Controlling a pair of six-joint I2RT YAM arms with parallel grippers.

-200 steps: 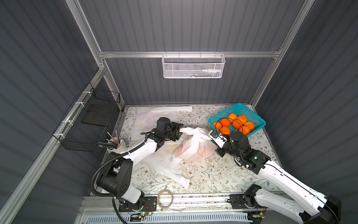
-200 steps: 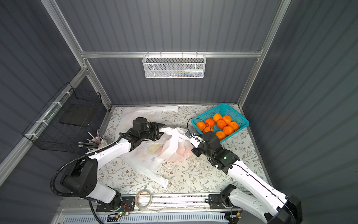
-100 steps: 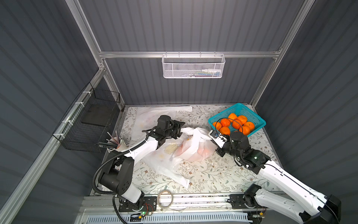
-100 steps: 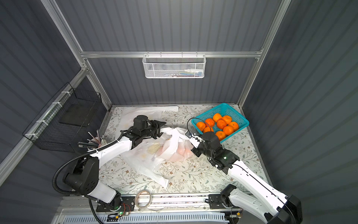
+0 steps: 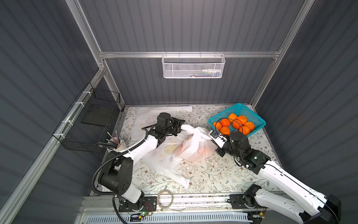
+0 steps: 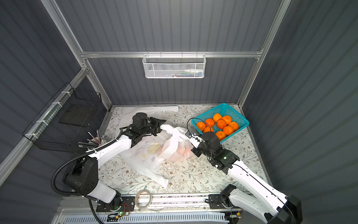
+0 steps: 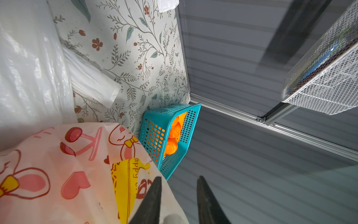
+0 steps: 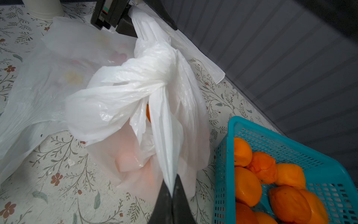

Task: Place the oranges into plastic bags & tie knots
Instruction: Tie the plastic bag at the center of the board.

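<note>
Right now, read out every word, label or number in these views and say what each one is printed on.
"appy": the end of a cut-off word, on the yellow patch of the plastic bag, in the left wrist view.
Faint print on the flat bag in a top view: too blurred to read.
Labels inside the white mesh basket: too small to read.
Nothing else is legible.

The filled bag (image 5: pixel 193 149) lies on flat bags (image 5: pixel 166 166), with the basket (image 5: pixel 249 113) of oranges (image 5: pixel 237 124) behind-right.
</note>
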